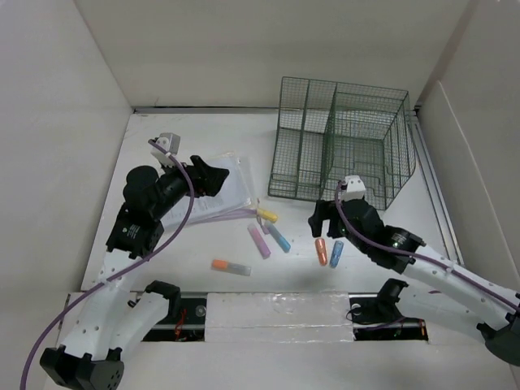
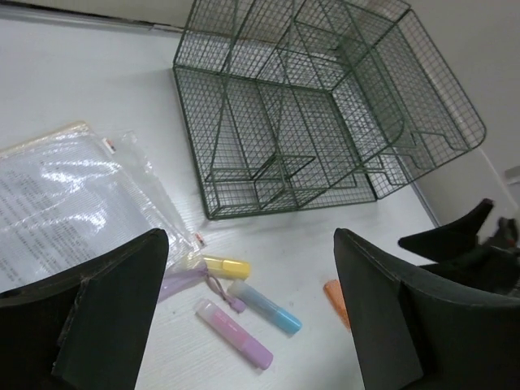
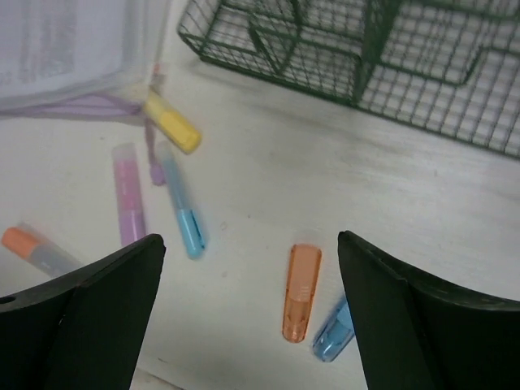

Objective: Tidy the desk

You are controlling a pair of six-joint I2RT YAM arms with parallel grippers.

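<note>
Four highlighters [image 1: 267, 215], two short cap-like pieces [image 1: 322, 251], one clear pouch [image 1: 231, 192] and one wire basket [image 1: 301, 154] are counted.

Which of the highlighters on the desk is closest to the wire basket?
The yellow highlighter, lying by the corner of the plastic document sleeve. The others all lie farther from the green wire basket.
</note>
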